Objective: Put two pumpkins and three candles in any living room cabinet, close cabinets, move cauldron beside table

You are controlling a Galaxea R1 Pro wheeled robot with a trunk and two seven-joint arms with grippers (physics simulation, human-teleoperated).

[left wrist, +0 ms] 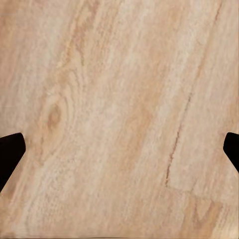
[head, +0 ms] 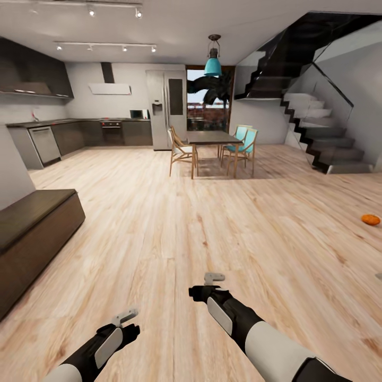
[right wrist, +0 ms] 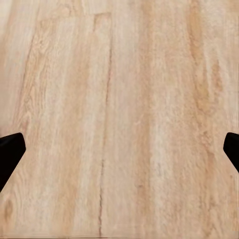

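One pumpkin [head: 370, 219] is seen lying far right on the wooden floor [head: 175, 233]; both grippers, left gripper [left wrist: 119, 149] and right gripper [right wrist: 119, 149], are held spread, empty. It could be nudged rolling if approached carelessly.

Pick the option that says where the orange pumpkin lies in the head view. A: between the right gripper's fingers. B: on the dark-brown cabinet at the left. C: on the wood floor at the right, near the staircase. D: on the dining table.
C: the pumpkin sits alone on the wood floor at the right edge, below the staircase, far from both open, empty grippers.
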